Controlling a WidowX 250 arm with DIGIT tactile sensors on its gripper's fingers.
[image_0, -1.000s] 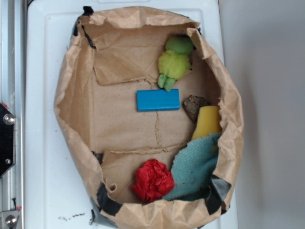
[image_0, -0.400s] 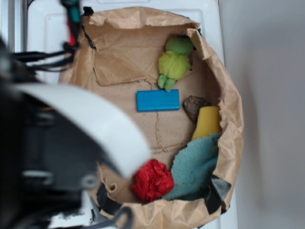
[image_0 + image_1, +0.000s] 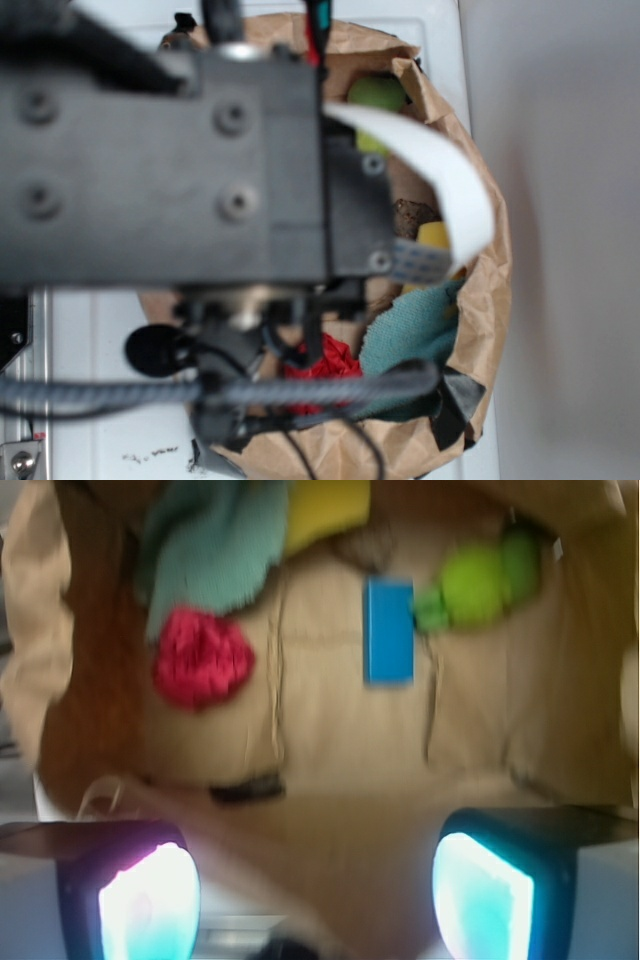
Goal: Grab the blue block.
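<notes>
The blue block [image 3: 389, 630], flat and bright blue, lies on the brown paper floor of the bag in the wrist view, long side running away from me, just left of the green plush [image 3: 480, 580]. My gripper [image 3: 315, 900] stands open above the bag's near wall, well short of the block, with nothing between its glowing fingertips [image 3: 150, 900]. In the exterior view the arm [image 3: 170, 150] hides the block; only the plush's top [image 3: 378, 95] shows.
A red crumpled piece [image 3: 200, 660], a teal-green cloth [image 3: 215, 545], a yellow foam-like piece [image 3: 325, 510] and a small brown lump [image 3: 365, 548] share the bag. Its crumpled paper wall [image 3: 490, 290] rings everything, on a white surface [image 3: 90, 380].
The arm has swung in from the left and now covers most of the bag in the exterior view, hiding the blue block. The objects in the bag have not moved.
</notes>
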